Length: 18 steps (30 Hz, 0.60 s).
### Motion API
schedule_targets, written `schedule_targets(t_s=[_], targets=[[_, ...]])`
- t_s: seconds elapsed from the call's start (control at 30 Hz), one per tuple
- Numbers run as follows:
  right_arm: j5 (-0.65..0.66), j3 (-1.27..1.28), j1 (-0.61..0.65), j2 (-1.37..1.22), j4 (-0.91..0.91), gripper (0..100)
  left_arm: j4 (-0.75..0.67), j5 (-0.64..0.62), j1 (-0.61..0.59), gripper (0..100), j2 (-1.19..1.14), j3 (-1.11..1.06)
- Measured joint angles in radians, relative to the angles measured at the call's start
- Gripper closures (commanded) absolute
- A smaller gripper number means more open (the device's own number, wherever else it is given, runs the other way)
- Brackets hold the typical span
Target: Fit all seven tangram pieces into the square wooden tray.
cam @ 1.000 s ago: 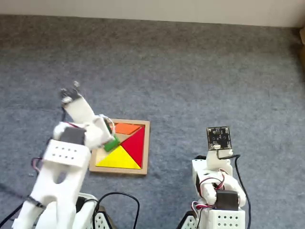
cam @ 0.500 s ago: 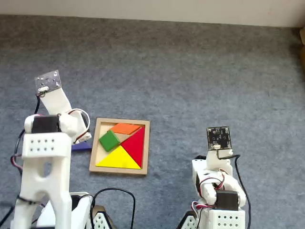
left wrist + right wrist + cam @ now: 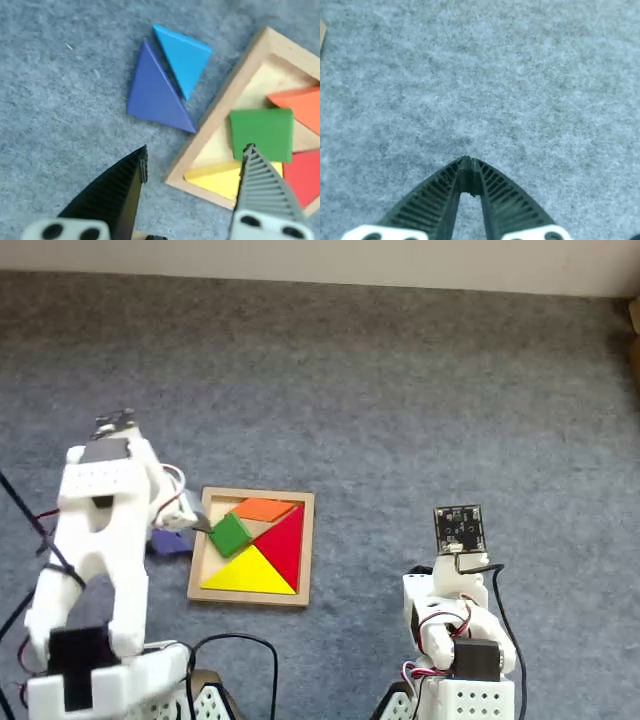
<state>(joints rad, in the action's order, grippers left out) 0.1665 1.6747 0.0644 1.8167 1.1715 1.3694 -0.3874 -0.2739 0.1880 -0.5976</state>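
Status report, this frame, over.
Left end effector open above tray edge. Right end effector shut over carpet. Dark blue triangle, light blue triangle outside tray. Nothing blocking.

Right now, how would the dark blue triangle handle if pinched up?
The dark blue triangle looks a flat solid slab: probably rigid, light, won't roll. Its low edges on carpet may resist pinching; the neighbouring light blue triangle might shift.

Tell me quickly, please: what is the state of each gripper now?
Left gripper: open, holding nothing.
Right gripper: closed, holding nothing.
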Motion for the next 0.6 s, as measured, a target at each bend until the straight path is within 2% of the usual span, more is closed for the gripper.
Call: schedule_targets(t_s=[0.23, 0.6], targets=[[0.000, 0.000, 0.000, 0.000, 0.000, 99.4, -0.149, 0.002, -0.086, 70, -0.181, 0.051], [0.000, 0.000, 0.000, 0.000, 0.000, 99.4, -0.161, 0.002, -0.084, 70, -0.379, 0.261]])
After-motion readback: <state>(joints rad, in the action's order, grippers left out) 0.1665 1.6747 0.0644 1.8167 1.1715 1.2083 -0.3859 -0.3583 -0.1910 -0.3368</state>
